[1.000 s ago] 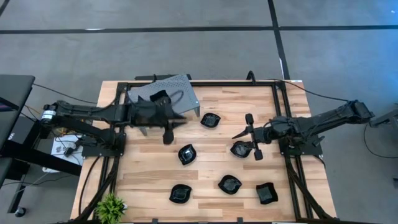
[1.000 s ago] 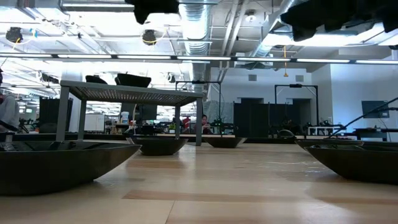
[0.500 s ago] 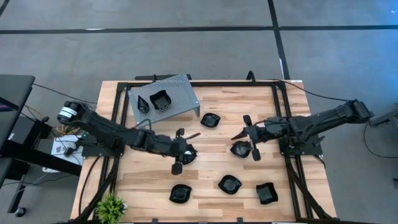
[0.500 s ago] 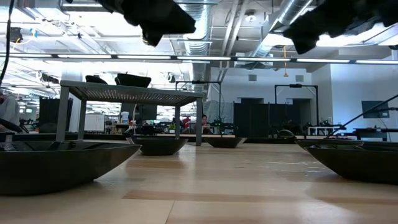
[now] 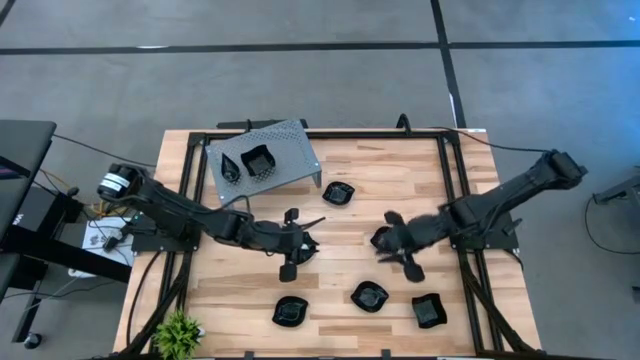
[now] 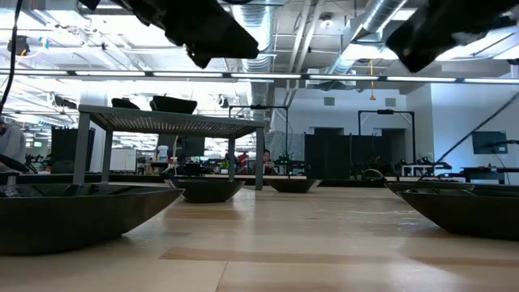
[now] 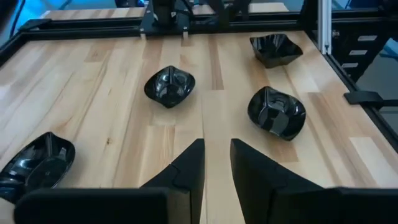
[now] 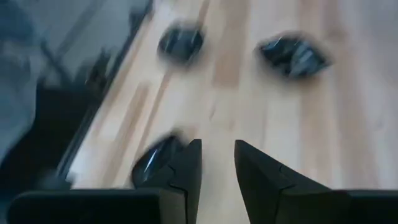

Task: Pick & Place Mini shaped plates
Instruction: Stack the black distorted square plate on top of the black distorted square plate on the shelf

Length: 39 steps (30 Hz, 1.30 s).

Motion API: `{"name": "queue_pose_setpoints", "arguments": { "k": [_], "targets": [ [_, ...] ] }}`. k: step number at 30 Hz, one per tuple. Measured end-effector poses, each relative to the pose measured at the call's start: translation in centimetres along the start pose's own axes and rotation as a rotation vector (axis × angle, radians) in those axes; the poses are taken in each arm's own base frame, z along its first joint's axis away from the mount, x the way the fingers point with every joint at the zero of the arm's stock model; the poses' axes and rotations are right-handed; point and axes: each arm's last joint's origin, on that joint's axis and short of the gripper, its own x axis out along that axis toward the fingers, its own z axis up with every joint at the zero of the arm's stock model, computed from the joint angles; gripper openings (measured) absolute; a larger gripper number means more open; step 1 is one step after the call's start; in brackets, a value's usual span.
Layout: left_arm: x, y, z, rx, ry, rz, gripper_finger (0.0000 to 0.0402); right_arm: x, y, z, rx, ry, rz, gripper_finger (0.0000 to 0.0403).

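Several glossy black mini plates lie flat on the wooden table: one [image 5: 338, 193] near the stand, three along the near side [image 5: 290, 311], [image 5: 370, 296], [image 5: 429, 310]. Two more [image 5: 257, 160] sit on the grey perforated stand [image 5: 290, 145]. My left gripper [image 5: 312, 238] hovers open above a mid-table plate, which it mostly hides. In its wrist view the open left gripper [image 7: 217, 149] is over bare wood. My right gripper [image 5: 380, 241] hovers open over another plate [image 8: 152, 163], and the middle near-side plate shows beside one finger. The low view shows both grippers well above the table.
Black rails frame the table's left [image 5: 190, 200], far and right [image 5: 455, 190] sides. A small green plant [image 5: 178, 330] stands at the near left corner. Bare wood lies between the two grippers and along the table's far right part.
My left arm has swung from beside the stand toward the table's middle and near side, stopping above a mid-table plate. My right gripper has moved toward the near edge and slightly left, over the plate beneath it, and is still moving. No plate has shifted.
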Motion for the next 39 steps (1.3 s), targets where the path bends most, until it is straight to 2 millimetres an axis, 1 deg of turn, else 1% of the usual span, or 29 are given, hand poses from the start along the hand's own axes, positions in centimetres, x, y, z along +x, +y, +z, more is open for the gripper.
{"name": "queue_pose_setpoints", "arguments": {
  "k": [2,5,7,10,14,19,25,29,31,35,39],
  "targets": [
    [-0.1,0.0,0.1,0.003,-0.009,-0.001,0.0078,0.0,1.3,1.0,0.005,0.084,0.015,0.0085],
    [-0.4,0.2,0.4,0.001,-0.021,0.001,0.0078,-0.3,3.2,2.3,0.085,0.221,0.01,0.0079],
    [-0.6,0.2,0.6,-0.003,-0.032,0.001,0.0078,-0.3,4.4,2.7,0.13,0.313,-0.007,0.0076],
    [-0.6,0.2,0.6,-0.002,-0.032,0.001,0.0078,0.0,6.1,2.3,0.232,0.461,-0.043,0.0077],
    [-0.6,0.3,0.6,-0.01,-0.032,0.004,0.0078,1.5,8.6,0.5,0.395,0.657,-0.047,0.0087],
    [-0.6,0.3,0.7,-0.014,-0.035,0.003,0.0078,3.7,11.3,-2.3,0.469,0.838,-0.078,0.0113],
    [-0.6,0.3,0.7,-0.024,-0.039,0.002,0.0078,5.7,13.3,-5.0,0.519,0.98,-0.123,0.015],
    [-0.6,0.3,0.7,-0.023,-0.039,0.001,0.0078,6.8,14.1,-6.7,0.494,1.053,-0.15,0.0168],
    [-0.6,0.3,0.7,-0.024,-0.039,0.001,0.0078,7.2,14.3,-7.2,0.496,1.077,-0.156,0.0172],
    [-0.6,0.3,0.7,-0.066,-0.039,0.0,0.0078,7.9,14.2,-7.8,0.497,1.102,-0.174,0.0171],
    [-0.6,0.3,0.7,-0.068,-0.04,0.0,0.0078,8.3,14.2,-8.2,0.468,1.106,-0.184,0.0162]
  ]
}}
